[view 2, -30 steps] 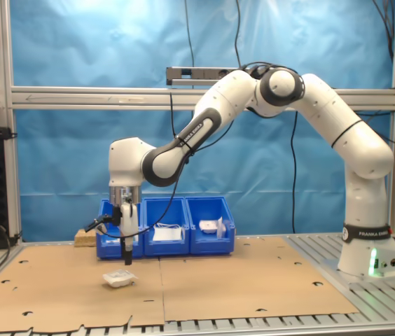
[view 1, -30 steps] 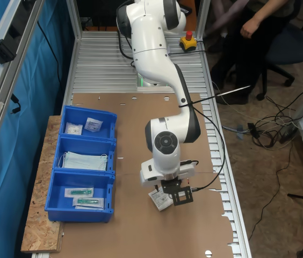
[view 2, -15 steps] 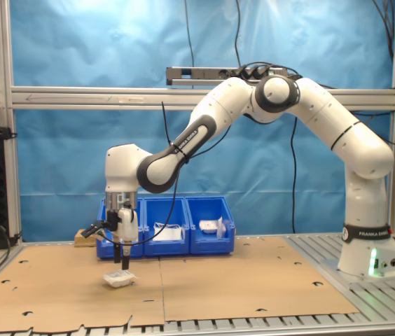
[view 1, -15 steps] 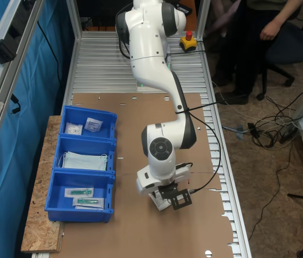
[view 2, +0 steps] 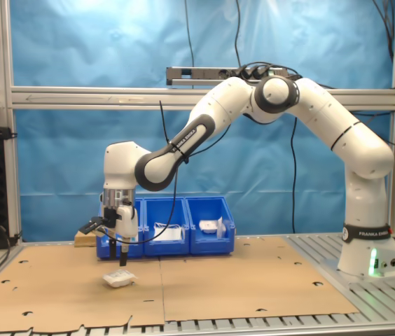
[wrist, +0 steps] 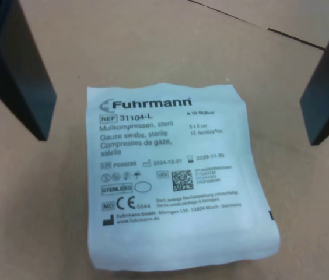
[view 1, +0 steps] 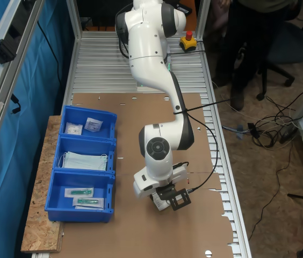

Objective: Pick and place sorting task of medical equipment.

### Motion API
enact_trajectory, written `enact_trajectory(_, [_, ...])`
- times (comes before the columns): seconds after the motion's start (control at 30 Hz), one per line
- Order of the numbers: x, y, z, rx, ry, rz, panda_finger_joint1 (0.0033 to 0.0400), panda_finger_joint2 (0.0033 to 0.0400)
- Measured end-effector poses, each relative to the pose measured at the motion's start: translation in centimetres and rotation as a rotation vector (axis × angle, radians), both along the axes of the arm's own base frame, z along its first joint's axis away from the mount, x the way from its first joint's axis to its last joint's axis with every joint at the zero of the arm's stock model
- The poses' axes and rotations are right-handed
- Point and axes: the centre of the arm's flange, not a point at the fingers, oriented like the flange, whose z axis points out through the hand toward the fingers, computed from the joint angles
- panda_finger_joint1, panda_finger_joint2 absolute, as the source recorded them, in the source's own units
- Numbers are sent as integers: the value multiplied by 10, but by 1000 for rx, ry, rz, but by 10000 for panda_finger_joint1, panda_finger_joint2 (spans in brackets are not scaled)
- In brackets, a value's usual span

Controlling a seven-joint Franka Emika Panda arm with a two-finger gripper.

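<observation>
My gripper hangs open over the packet.
The packet lies flat between my jaws, lower middle in the wrist view; the first exterior view shows bins beside.

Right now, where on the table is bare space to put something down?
Free: the cardboard between the robot base and the gripper. Crowded: the blue bins, and around the white packet.

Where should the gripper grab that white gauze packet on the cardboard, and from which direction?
Probably straight down from above: the white gauze packet lies flat on the cardboard. The gripper is open, one finger beyond each opposite edge, so closing across its slightly puffed middle should pinch it.
</observation>
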Motion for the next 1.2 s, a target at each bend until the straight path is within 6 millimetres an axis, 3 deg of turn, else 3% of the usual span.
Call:
enact_trajectory(0.6, [0, -6, -3, -9, -3, 54, 400, 400])
enact_trajectory(1.2, [-4, -6, -25, -1, 19, 76, 400, 400])
